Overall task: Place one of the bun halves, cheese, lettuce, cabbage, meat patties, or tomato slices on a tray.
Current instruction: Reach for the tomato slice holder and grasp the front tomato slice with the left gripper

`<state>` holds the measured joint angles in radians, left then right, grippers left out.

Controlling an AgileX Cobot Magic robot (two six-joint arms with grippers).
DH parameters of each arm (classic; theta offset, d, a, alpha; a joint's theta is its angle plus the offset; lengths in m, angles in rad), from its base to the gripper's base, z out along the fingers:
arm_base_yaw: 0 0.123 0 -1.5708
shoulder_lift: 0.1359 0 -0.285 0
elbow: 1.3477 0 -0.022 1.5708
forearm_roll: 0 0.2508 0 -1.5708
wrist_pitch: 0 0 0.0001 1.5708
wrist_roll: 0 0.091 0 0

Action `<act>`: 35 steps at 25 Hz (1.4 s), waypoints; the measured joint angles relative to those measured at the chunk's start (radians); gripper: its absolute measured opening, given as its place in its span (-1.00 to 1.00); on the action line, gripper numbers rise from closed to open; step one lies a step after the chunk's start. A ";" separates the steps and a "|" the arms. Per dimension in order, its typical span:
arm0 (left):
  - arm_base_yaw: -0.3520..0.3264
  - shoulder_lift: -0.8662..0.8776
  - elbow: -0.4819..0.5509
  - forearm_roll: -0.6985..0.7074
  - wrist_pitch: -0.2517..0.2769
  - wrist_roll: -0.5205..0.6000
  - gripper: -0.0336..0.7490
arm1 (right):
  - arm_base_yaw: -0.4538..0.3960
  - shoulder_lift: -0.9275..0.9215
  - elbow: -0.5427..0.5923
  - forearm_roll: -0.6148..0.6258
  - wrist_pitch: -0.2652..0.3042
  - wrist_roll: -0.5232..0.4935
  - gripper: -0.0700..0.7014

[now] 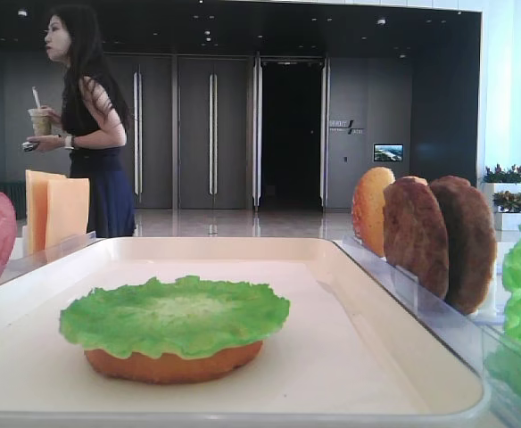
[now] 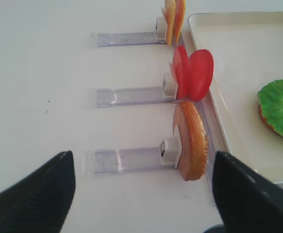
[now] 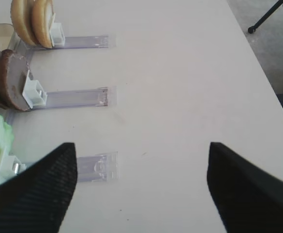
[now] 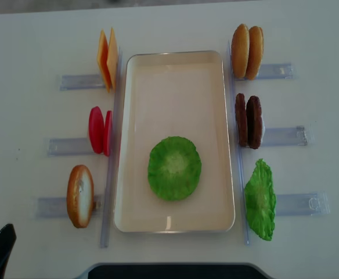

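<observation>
- The tray (image 4: 175,70) lies lengthwise in the middle of the white desk (image 4: 30,40), flanked by clear slotted holders on both sides.
- On the tray, toward its near end, a lettuce leaf (image 4: 174,168) lies flat on a bun half (image 1: 171,364) (the low front view shows the orange-brown base under the ruffled green edge).
- Left of the tray, from far to near: the cheese slices (image 4: 107,58), the tomato slices (image 4: 99,130) and a lone bun half (image 4: 80,196), all standing on edge in their holders.
- Right of the tray, from far to near: two more bun pieces (image 4: 246,51), the meat patties (image 4: 248,121) and a second green leaf (image 4: 260,200), also in holders.
- The left gripper (image 2: 141,194) hovers over the desk with its jaws spread wide and nothing between them; the lone bun half stands just ahead of it.
- The right gripper (image 3: 141,189) is likewise spread wide and holds nothing, above bare desk beside the patty and leaf holders.
- A woman (image 1: 86,116) holding a cup stands in the background.
</observation>
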<state>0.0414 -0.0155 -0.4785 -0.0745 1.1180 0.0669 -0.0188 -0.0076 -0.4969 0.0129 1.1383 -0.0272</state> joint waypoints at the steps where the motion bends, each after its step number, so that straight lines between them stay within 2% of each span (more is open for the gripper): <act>1: 0.000 0.005 -0.006 0.000 0.014 -0.004 0.85 | 0.000 0.000 0.000 0.000 0.000 0.000 0.61; 6: 0.000 0.125 -0.070 0.000 0.096 -0.010 0.85 | 0.000 0.000 0.000 0.000 0.000 0.000 0.60; 10: 0.000 0.259 -0.131 0.003 0.127 -0.011 0.85 | 0.000 0.000 0.000 0.000 0.000 0.000 0.60; 19: 0.000 0.623 -0.283 0.090 0.134 -0.028 0.85 | 0.000 0.000 0.000 0.000 0.000 0.000 0.59; 26: 0.000 0.926 -0.422 0.120 0.132 -0.091 0.85 | 0.000 0.000 0.000 0.000 0.000 0.000 0.59; 35: 0.000 1.206 -0.552 0.150 0.072 -0.148 0.85 | 0.000 0.000 0.000 0.000 0.000 0.000 0.59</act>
<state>0.0414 1.1903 -1.0305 0.0758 1.1904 -0.0809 -0.0188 -0.0076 -0.4969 0.0129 1.1383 -0.0272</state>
